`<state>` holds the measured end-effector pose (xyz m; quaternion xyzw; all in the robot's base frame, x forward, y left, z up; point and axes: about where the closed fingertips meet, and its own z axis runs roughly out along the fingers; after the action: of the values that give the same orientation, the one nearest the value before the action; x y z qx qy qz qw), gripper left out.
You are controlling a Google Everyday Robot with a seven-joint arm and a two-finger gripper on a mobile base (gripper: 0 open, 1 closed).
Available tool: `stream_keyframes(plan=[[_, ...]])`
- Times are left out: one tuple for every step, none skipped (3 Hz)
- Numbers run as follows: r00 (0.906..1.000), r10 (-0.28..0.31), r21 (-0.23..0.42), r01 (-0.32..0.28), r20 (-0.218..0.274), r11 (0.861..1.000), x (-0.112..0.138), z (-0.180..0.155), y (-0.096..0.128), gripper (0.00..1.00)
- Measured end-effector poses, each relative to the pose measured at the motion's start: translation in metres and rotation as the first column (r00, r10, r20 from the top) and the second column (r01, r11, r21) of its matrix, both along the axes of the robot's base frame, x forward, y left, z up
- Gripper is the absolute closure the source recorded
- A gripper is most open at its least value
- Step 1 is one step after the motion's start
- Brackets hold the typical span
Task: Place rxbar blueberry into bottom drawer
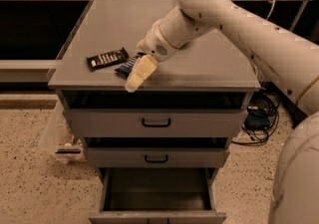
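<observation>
The rxbar blueberry (125,65), in a dark blue wrapper, lies on the grey cabinet top (199,63) near its front edge, partly hidden behind my gripper. My gripper (136,75) hangs over the bar's right end, its cream fingers pointing down and to the left over the front edge. The bottom drawer (157,197) stands pulled out below, with a dark interior and nothing visible inside.
A black-brown wrapped bar (106,58) lies just left of the blue one. The top drawer (155,122) and middle drawer (156,158) have black handles. Cables (259,113) lie on the floor at the right. A clear plastic bin (62,141) sits left of the cabinet.
</observation>
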<state>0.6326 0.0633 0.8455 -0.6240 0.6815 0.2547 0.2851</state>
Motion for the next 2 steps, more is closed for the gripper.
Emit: stream_keyframes(plan=[[0.9986,-0.049,-0.039,0.05,0.022,0.998,0.001,0.005,-0.009,0.0],[0.9872,-0.147,-0.073,0.152,0.061,0.986,0.007,0.011,-0.031,0.0]])
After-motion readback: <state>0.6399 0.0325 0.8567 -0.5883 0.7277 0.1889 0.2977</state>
